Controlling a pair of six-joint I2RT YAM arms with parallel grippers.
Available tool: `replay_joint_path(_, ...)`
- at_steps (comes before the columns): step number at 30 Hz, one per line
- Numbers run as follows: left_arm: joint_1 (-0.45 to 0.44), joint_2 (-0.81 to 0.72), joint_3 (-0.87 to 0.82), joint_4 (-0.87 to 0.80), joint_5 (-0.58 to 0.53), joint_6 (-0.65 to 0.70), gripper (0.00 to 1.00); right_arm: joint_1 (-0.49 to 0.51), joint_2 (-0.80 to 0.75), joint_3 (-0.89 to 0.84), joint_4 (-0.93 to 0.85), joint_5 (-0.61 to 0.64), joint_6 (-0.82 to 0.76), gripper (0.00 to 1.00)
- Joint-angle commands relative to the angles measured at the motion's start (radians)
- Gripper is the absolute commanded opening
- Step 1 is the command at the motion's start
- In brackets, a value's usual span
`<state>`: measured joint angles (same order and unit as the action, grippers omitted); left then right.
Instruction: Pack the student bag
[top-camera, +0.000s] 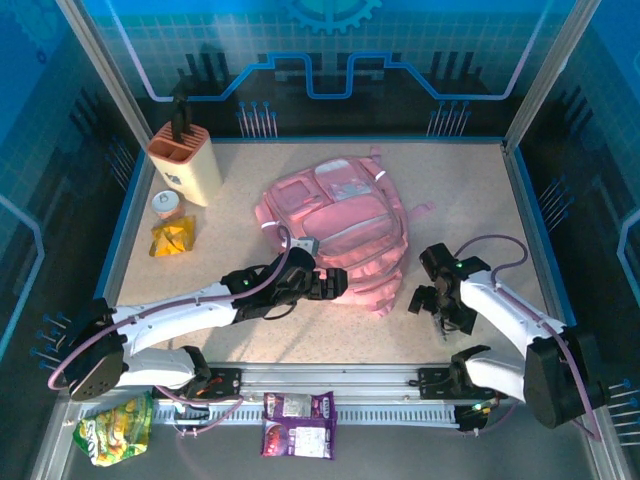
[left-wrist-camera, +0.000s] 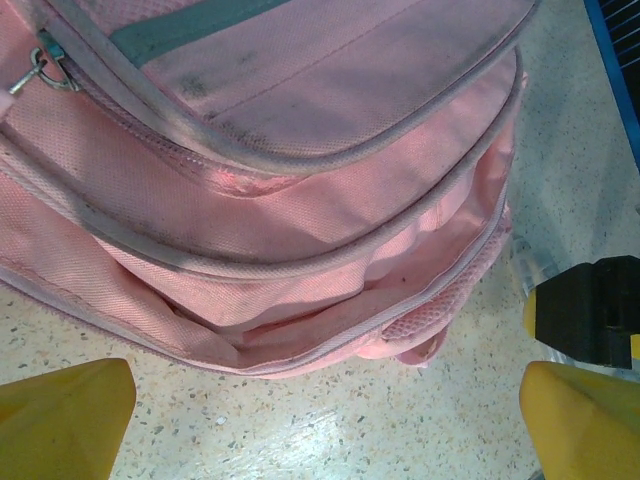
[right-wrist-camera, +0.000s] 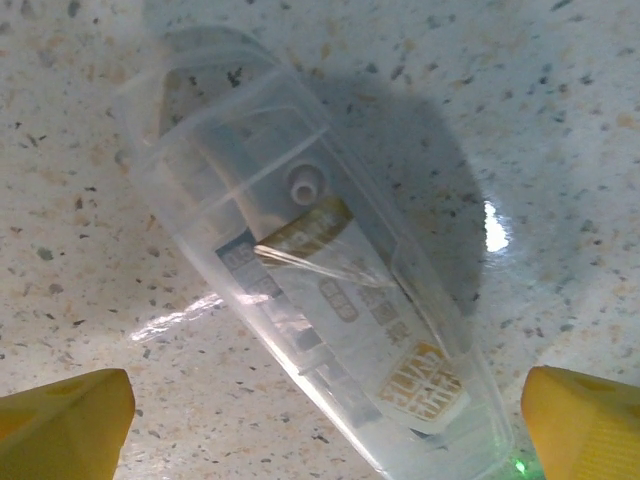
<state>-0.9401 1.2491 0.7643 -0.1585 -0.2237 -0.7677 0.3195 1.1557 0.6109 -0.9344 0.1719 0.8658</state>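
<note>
The student bag (top-camera: 340, 225), a large pink backpack, lies flat in the middle of the table. My left gripper (top-camera: 335, 285) is open at the bag's near edge. In the left wrist view the bag (left-wrist-camera: 300, 150) shows a zip pocket gaping toward me, and my left gripper (left-wrist-camera: 325, 425) hangs over bare table just short of it, holding nothing. My right gripper (top-camera: 430, 300) is to the right of the bag's near corner. Its wrist view shows it (right-wrist-camera: 325, 425) open above a clear plastic case (right-wrist-camera: 330, 300) with a printed label, which lies slantwise on the table and reaches between the yellow fingertips (right-wrist-camera: 60, 425).
At the far left stand a tan holder (top-camera: 185, 160) with a black item in it, a small cup (top-camera: 167, 205) and a yellow snack packet (top-camera: 172, 238). A green snack bag (top-camera: 115, 428) and a purple packet (top-camera: 298, 422) lie on the near ledge. Blue rails edge the table.
</note>
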Motion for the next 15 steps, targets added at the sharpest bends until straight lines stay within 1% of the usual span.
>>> replay_joint_path(1,-0.005,0.014,0.008,-0.001,-0.01,-0.027,0.99,-0.004,0.017,-0.005,0.024,-0.05,-0.028,1.0)
replay_joint_path(5,-0.005,0.013,0.007,-0.007,-0.016,-0.032,0.99,0.035,0.027,-0.001,0.04,-0.057,0.003,1.0)
replay_joint_path(8,-0.005,0.012,0.003,-0.01,-0.034,-0.033,0.99,0.08,0.02,-0.019,0.086,-0.078,0.04,1.0)
replay_joint_path(10,-0.006,0.012,0.003,-0.014,-0.037,-0.036,0.99,0.118,0.024,-0.01,0.087,-0.087,0.066,1.0)
replay_joint_path(15,-0.006,0.016,0.0,-0.009,-0.042,-0.047,0.99,0.257,0.003,0.004,0.094,-0.059,0.181,0.92)
